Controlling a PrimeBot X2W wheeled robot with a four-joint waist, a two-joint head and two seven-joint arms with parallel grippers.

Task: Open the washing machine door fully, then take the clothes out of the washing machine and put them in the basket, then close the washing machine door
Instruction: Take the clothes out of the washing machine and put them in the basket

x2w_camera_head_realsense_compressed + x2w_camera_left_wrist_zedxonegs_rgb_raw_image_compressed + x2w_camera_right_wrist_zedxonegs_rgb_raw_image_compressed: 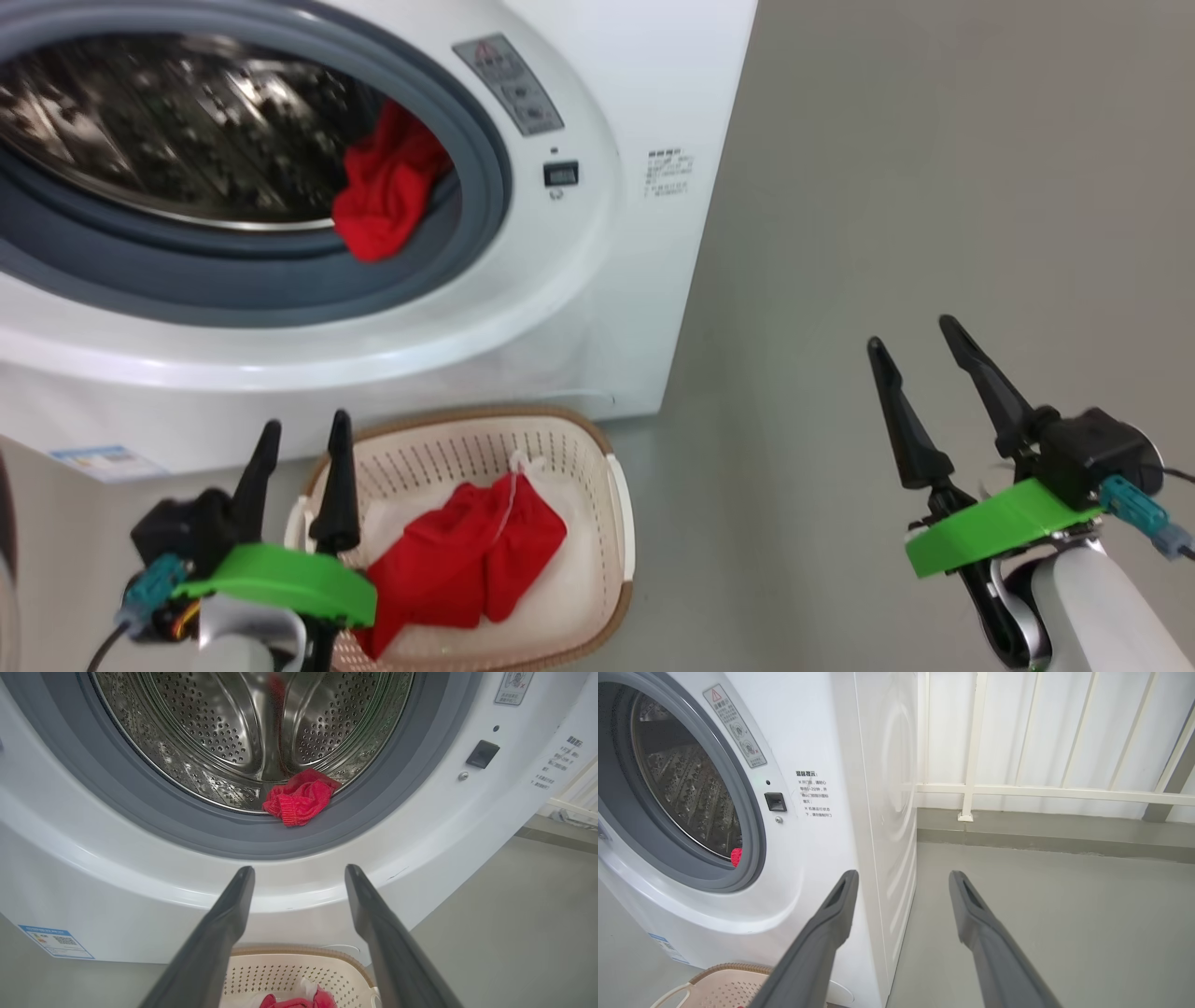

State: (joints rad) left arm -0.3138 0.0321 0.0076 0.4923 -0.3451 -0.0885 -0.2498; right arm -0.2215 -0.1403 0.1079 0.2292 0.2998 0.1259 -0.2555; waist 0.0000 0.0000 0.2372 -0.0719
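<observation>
The white washing machine [597, 280] stands with its drum mouth uncovered; the edge of its open door just shows at the head view's lower left. One red garment [385, 187] of the clothes lies on the grey rubber ring at the drum's lower right, and the left wrist view has it at the drum's bottom lip [301, 797]. Below, the cream basket [621, 504] with a brown rim holds another red garment [467, 560] with a white drawstring. My left gripper [303, 437] hovers open over the basket's left rim, empty. My right gripper [915, 341] stands open over bare floor, to the right of the machine.
Grey floor [934, 187] stretches right of the machine. A white railing [1017, 788] and low kerb run behind it in the right wrist view. A blue label [56, 941] sits at the machine's lower left front.
</observation>
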